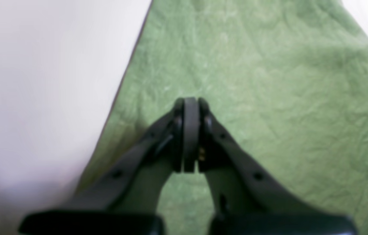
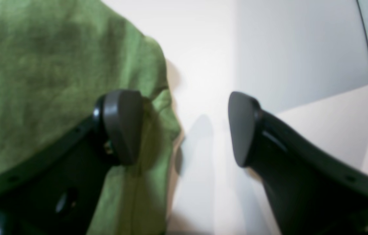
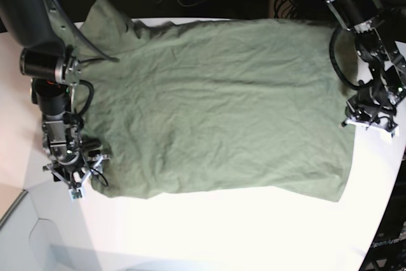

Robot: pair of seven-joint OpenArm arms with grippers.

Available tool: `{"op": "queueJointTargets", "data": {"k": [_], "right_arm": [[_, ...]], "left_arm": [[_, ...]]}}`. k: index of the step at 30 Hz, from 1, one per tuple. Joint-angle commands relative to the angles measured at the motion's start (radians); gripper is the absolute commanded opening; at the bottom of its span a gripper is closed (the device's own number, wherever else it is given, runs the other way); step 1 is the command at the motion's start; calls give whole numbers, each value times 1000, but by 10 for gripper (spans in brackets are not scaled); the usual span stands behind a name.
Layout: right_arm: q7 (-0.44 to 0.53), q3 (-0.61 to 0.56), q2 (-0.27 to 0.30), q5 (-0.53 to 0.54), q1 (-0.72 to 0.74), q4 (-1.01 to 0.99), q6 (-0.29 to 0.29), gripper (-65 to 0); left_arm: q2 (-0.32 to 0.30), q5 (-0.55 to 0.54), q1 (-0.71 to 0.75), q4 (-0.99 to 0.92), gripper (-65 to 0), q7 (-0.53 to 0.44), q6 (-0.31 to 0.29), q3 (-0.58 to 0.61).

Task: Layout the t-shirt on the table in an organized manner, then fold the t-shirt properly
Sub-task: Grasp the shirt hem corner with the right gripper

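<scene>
Two pincers worked opposite edges of the t-shirt [image 3: 216, 106], which lay spread and wrinkled across the table [image 3: 209, 233]. The left pincer [image 1: 190, 102] was pressed closed above the cloth near the hem edge, whether pinching fabric unclear. The right pincer [image 2: 184, 127] stood open at the sleeve end, one fingertip [image 2: 122, 125] over the cloth, the other over bare table. Doing this step well likely meant closing the right pincer on the cloth edge, then drawing both ends apart evenly to flatten creases before any fold.
</scene>
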Motion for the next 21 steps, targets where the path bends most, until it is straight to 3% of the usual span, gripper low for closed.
{"op": "queueJointTargets", "data": {"k": [1, 4, 12, 17, 21], "right_arm": [[-29, 1, 7, -13, 7, -7, 16, -271], [-32, -1, 5, -15, 3, -11, 84, -372], [-103, -1, 10, -15, 1, -11, 93, -642], [-110, 36, 10, -15, -22, 78, 93, -650], [-135, 131, 4, -13, -117, 342, 96, -650]], "left_arm": [[-12, -7, -17, 14, -647, -12, -2, -2], [-12, -7, -17, 11, -647, -12, -2, -2], [-12, -7, -17, 11, -647, -12, -2, -2], [-12, -7, -17, 11, -647, -12, -2, -2], [-12, -7, -17, 11, -647, -12, -2, -2]]}}
